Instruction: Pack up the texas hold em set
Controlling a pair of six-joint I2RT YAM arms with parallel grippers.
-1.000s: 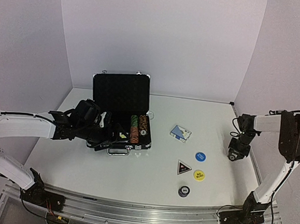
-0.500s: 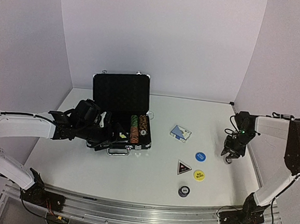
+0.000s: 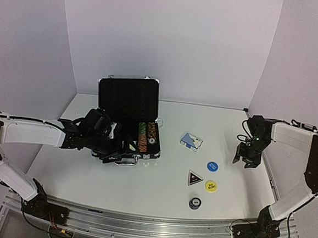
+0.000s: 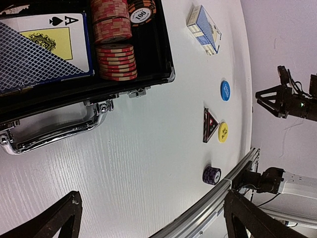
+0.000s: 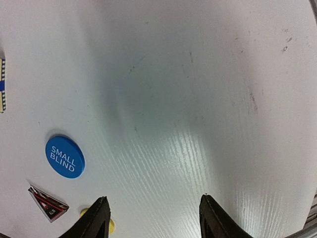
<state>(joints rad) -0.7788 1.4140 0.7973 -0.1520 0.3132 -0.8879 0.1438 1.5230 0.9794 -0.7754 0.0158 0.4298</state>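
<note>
The black silver-trimmed case (image 3: 128, 101) stands open left of the table's middle, with striped chips (image 3: 146, 135) in rows inside. In the left wrist view it holds a blue card deck (image 4: 44, 54) beside red chips (image 4: 116, 49). My left gripper (image 3: 114, 149) hovers at the case's front edge, open and empty (image 4: 151, 208). On the table lie a second blue deck (image 3: 191, 141), a blue button (image 3: 212, 167), a yellow button (image 3: 211, 186), a black triangular marker (image 3: 194, 178) and a small chip stack (image 3: 195, 203). My right gripper (image 3: 248, 157) hangs right of the blue button (image 5: 65, 156), open (image 5: 153, 206) over bare table.
The case's chrome handle (image 4: 54, 126) points toward the near side. An aluminium rail (image 3: 150, 228) runs along the table's near edge, close to the chip stack (image 4: 212, 175). White walls close in the back and both sides.
My right gripper has risen near the table's right edge and its jaws have opened. The left arm has shifted slightly along the case's front.
</note>
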